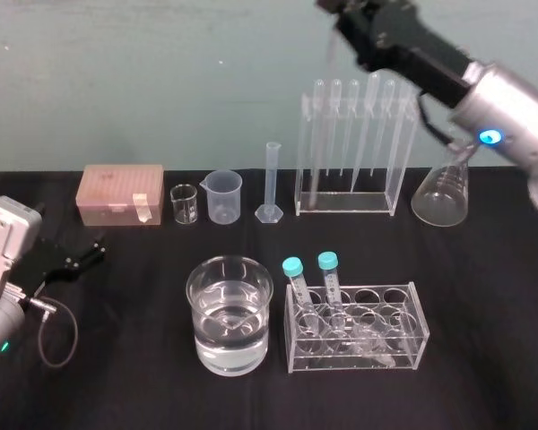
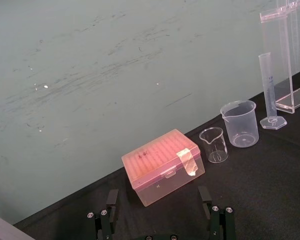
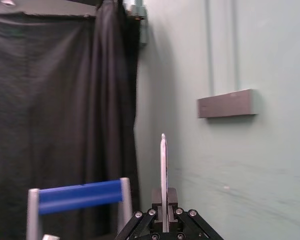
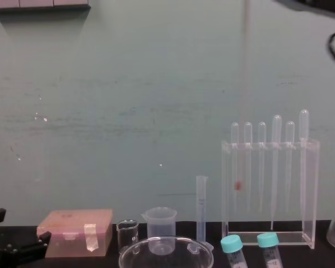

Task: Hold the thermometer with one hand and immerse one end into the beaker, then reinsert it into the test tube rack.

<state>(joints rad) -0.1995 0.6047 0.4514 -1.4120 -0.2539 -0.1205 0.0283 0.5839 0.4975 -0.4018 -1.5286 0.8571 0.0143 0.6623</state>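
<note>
My right gripper [image 1: 339, 18] hangs high over the tall clear test tube rack [image 1: 350, 152], shut on the top of the thermometer [image 3: 163, 170]. The thin rod [image 4: 246, 67] runs almost straight down from it. Its red tip is already out of the rack [image 4: 268, 190], hanging in front of it. The wide glass beaker [image 1: 229, 313], holding clear liquid, stands at the front centre, well below and in front of the thermometer. My left gripper [image 1: 91, 253] is held open above the black table at the far left, pointing toward the pink box [image 2: 162, 165].
Several bulb-topped pipettes [image 1: 369, 125] hang in the tall rack. Along the back stand a small glass beaker [image 1: 184, 204], a plastic beaker [image 1: 224, 195], a measuring cylinder [image 1: 272, 184] and a conical flask [image 1: 441, 197]. A low rack [image 1: 357, 327] with two teal-capped tubes sits right of the beaker.
</note>
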